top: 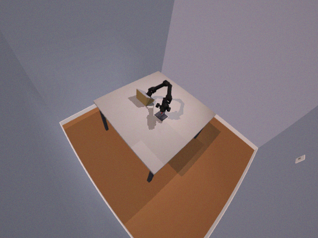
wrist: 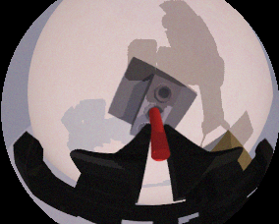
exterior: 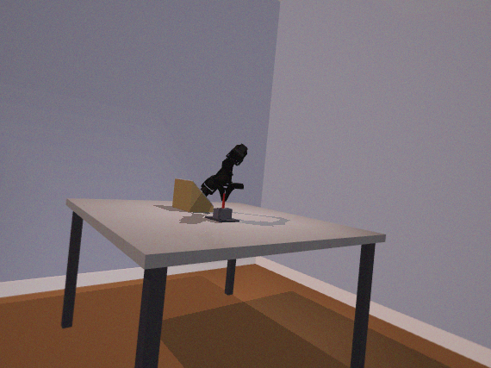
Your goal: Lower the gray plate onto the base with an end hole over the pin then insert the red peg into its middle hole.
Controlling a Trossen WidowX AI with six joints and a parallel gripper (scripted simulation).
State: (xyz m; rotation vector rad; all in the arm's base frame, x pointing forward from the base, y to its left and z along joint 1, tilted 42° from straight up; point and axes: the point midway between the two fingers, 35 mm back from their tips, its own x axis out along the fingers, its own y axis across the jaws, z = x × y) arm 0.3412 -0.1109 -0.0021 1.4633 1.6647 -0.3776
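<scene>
Your gripper (wrist: 154, 156) clamped the red peg (wrist: 159, 137) upright over the gray plate (wrist: 153, 100) on its base (exterior: 224, 219), a tan wedge (exterior: 189, 196) just beside them on the table (exterior: 172, 242).

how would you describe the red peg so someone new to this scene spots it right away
Find the gray table and the black arm on it. Below the arm's tool, over the gray plate, a thin red peg is gripped; it is the only red thing there.
</scene>
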